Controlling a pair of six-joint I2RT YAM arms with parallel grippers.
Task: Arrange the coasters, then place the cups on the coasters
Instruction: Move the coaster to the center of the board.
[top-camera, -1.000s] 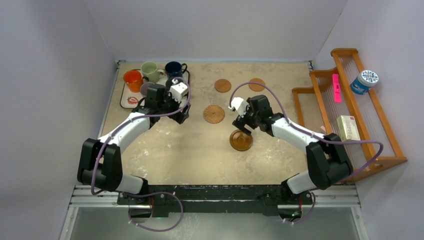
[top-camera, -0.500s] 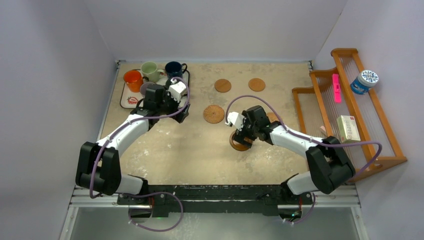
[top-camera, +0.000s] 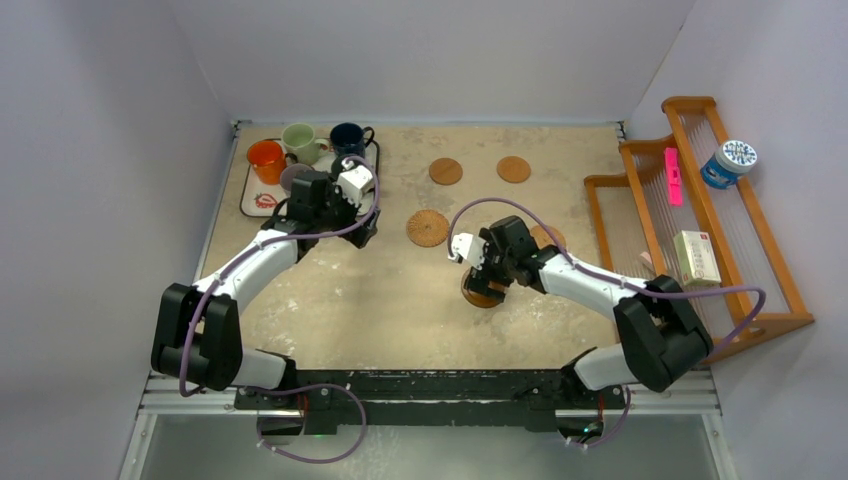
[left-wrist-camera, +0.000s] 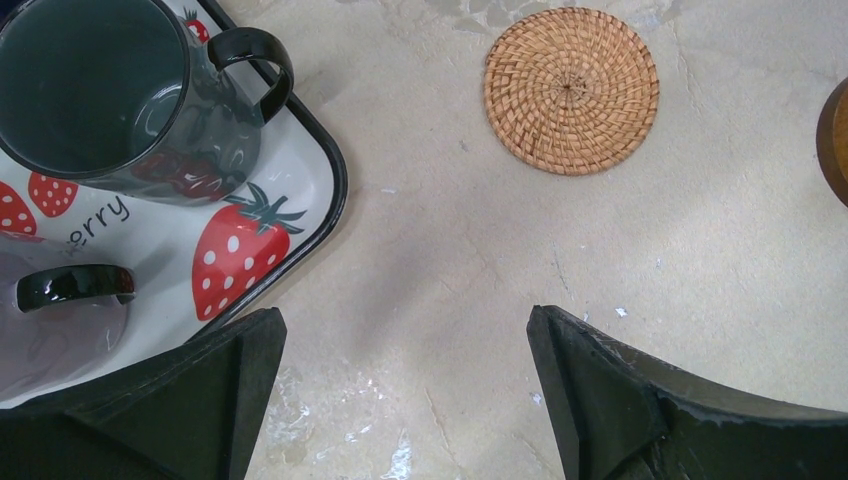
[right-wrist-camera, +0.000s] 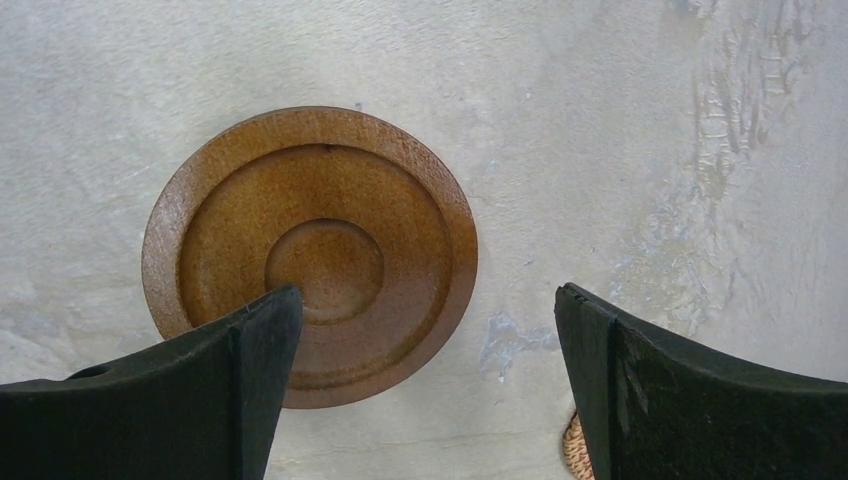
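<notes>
The dark ringed coaster (right-wrist-camera: 310, 250) lies flat on the table under my right gripper (right-wrist-camera: 428, 300), which is open; its left finger overlaps the disc and its right finger is over bare table. A woven coaster (top-camera: 428, 228) lies mid-table, and two plain tan ones (top-camera: 446, 171) (top-camera: 514, 169) sit at the back. Another woven one (top-camera: 548, 236) peeks from behind the right arm. My left gripper (left-wrist-camera: 405, 325) is open and empty over bare table beside the tray (left-wrist-camera: 338, 180). The dark green cup (left-wrist-camera: 100, 90) stands on the tray. The orange (top-camera: 266, 160), pale green (top-camera: 298, 142) and navy (top-camera: 347, 138) cups stand there too.
A wooden rack (top-camera: 690, 230) along the right edge holds a blue-and-white jar (top-camera: 728, 163), a pink item (top-camera: 673, 175) and a small box (top-camera: 697, 255). Walls close in the left, back and right sides.
My right gripper has moved toward the near side and come down over the dark ringed coaster, still open. The left arm has barely shifted.
</notes>
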